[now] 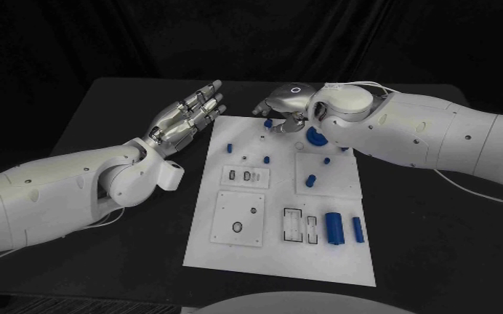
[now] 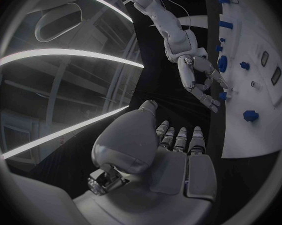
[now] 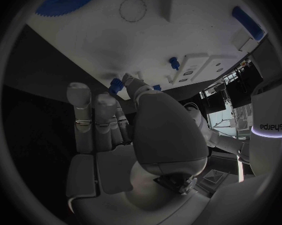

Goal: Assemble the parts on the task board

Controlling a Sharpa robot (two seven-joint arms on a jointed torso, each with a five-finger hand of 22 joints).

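meanwhile right hand (image 1: 285, 113) reaches for a blue part (image 3: 115, 87); left hand (image 1: 189, 118) spread flat, empty.

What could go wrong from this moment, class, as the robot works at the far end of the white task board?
1. The silver right hand reaches down at a small blue part near the white task board's far edge; a poor pinch might knock it onto the black table.
2. Other small blue pegs stand close by, so the fingers could brush them.
3. The silver left hand hovers open beside the board, not steadying it; the board may shift.
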